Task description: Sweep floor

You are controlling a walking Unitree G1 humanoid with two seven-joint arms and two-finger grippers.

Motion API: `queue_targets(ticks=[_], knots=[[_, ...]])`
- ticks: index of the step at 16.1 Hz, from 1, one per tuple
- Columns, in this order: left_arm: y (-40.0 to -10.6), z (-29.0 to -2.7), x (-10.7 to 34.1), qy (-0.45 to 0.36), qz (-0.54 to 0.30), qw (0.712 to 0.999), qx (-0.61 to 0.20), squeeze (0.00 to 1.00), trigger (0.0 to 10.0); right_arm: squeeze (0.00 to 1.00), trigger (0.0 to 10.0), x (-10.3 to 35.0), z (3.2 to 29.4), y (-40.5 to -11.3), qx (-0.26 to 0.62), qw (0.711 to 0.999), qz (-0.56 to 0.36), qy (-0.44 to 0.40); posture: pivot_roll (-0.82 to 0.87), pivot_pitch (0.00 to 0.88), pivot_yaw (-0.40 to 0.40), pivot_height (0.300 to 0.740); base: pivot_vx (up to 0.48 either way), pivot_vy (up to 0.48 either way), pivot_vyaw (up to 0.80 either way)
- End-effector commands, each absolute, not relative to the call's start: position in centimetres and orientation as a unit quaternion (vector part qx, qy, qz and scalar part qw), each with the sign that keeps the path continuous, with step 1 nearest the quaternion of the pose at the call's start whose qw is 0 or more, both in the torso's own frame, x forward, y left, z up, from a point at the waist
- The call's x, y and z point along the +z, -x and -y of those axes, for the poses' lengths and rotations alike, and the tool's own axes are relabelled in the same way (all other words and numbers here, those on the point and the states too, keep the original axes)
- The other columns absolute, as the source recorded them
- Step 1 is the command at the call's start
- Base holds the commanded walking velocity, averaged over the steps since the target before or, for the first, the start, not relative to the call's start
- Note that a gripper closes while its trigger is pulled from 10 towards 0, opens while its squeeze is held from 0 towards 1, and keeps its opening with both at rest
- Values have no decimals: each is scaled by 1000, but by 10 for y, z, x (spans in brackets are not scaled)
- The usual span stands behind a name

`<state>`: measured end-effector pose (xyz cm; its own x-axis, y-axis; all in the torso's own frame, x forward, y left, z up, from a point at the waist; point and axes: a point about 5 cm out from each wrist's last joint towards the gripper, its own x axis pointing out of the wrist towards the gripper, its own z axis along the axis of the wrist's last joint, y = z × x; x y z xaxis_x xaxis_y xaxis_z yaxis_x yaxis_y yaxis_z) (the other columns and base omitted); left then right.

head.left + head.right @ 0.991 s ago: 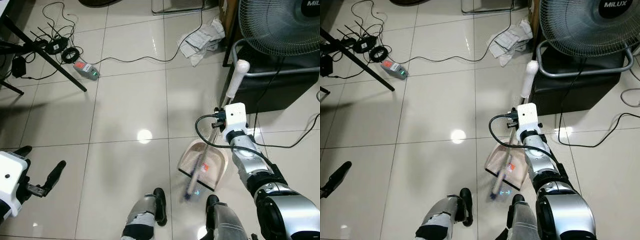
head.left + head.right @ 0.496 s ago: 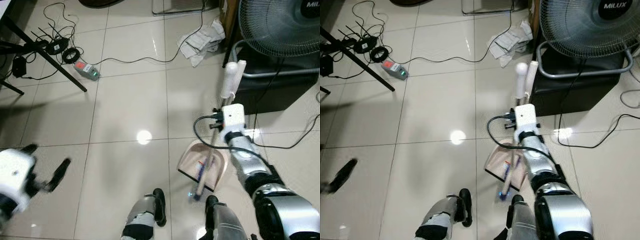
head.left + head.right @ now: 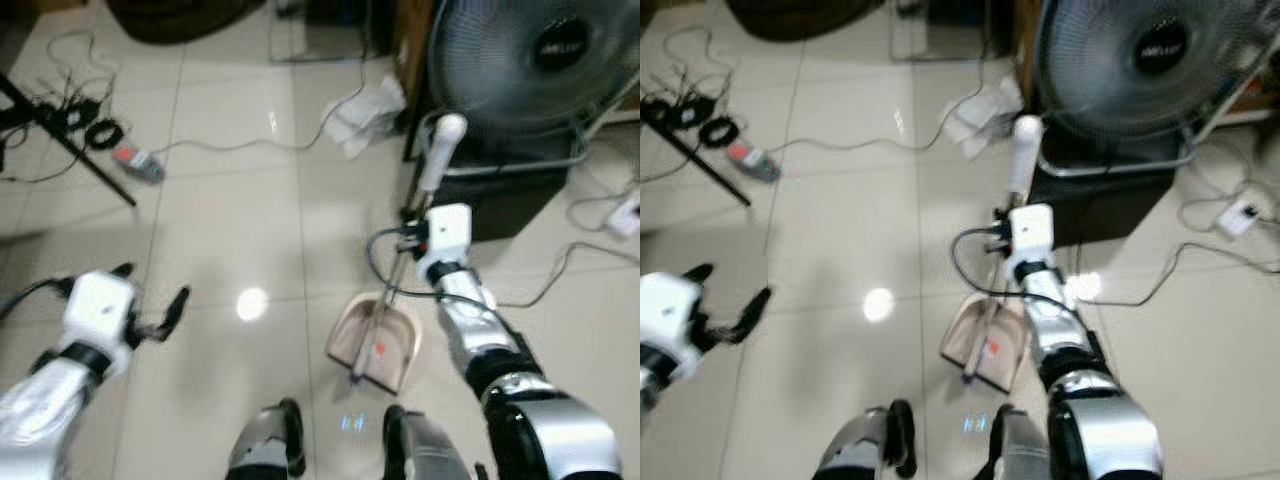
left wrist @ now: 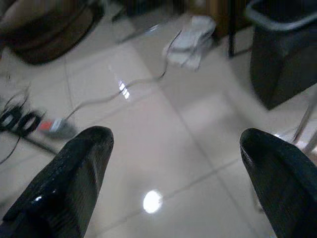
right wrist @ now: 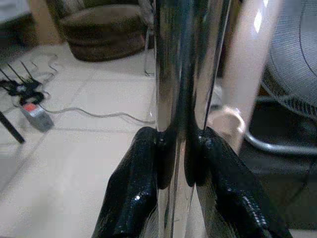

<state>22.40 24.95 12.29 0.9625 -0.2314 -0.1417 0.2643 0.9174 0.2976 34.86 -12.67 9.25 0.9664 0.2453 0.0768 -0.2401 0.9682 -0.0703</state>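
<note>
The right hand [image 5: 179, 163] is clamped on the chrome pole [image 5: 188, 64] of the broom, over the beige plastic dustpan [image 3: 375, 342], which rests on the glossy tiled floor [image 3: 230, 215] before the black pedestal fan [image 3: 520, 70]. The left hand [image 4: 173, 163] hangs open beside it. Judged step: positioning the broom; next, the floor must be swept.

A white logo on the hub of the fan [image 3: 1160, 55] is too blurred to read; no other text is legible.

Head stereo pair downward over floor [image 3: 220, 230]; wrist close-ups.
</note>
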Motion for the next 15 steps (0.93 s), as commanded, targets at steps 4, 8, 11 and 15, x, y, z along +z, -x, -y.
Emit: queue_targets(ticks=[4,8,11,15], knots=[[-238,-237,125,-149,-38,968,-199,0,10000,0,0,109,89,-346,193,977,88,3,-93,60,68,740,0,0,0],[-271,-208,150,-108,34,969,-217,0,10000,0,0,106,85,-342,179,980,84,-7,-127,34,96,740,0,0,0],[-288,-177,175,5,86,966,-244,1000,10000,0,0,107,93,-335,149,984,97,1,-151,11,104,740,0,0,0],[-283,-153,190,28,101,933,-344,1000,10000,0,0,101,90,-334,149,986,80,6,-140,0,93,740,0,0,0]])
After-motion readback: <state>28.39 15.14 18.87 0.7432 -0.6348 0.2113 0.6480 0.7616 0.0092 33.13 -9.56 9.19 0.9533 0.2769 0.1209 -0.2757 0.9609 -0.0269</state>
